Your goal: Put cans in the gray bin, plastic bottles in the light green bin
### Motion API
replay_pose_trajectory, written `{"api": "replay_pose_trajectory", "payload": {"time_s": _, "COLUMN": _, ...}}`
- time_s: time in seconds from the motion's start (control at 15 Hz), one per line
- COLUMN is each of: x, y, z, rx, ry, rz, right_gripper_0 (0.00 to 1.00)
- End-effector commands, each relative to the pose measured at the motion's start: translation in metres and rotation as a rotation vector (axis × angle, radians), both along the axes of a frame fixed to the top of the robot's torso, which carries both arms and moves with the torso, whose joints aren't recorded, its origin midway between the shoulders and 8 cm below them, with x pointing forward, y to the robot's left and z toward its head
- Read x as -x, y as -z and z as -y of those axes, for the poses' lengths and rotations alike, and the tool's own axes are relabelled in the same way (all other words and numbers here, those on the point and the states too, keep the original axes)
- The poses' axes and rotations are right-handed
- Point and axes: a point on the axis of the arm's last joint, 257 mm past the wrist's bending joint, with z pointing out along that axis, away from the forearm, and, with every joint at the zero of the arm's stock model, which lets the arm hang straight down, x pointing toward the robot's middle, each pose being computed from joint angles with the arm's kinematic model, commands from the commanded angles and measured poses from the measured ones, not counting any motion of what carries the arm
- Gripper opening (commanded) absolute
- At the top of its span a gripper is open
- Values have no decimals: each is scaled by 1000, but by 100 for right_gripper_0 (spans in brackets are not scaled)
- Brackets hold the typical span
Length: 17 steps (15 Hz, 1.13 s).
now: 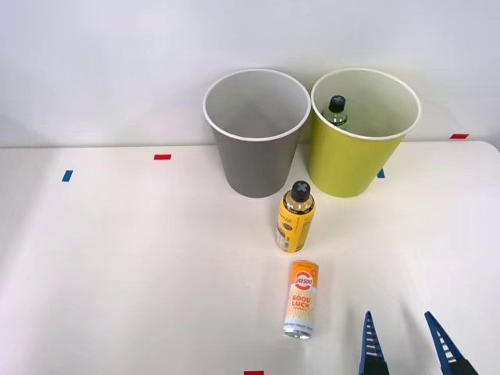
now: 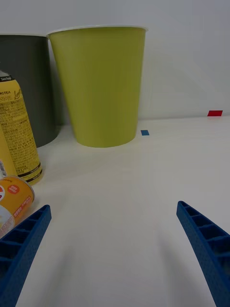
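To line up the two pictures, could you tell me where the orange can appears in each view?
Front view: the orange can lies on the table, left of the right gripper.
Right wrist view: its end shows beside one blue finger.
Shared landmark: the light green bin.

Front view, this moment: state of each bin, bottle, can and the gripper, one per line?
gray bin: upright, nothing seen inside.
light green bin: upright, holds a black-capped bottle.
yellow bottle: standing on the table, capped.
can: lying on its side.
right gripper: open, holding nothing.
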Motion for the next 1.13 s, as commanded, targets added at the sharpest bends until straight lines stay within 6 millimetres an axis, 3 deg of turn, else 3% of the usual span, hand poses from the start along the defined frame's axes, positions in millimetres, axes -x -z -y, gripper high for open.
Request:
{"api": "replay_pose_trajectory", "payload": {"time_s": 0.07, "x": 0, "y": 0, "z": 0, "rx": 0, "ry": 0, "rz": 0, "right_gripper_0": 90}}
{"api": "replay_pose_trajectory", "payload": {"time_s": 1.13, "x": 0, "y": 0, "z": 0, "rx": 0, "ry": 0, "rz": 0, "right_gripper_0": 91}}
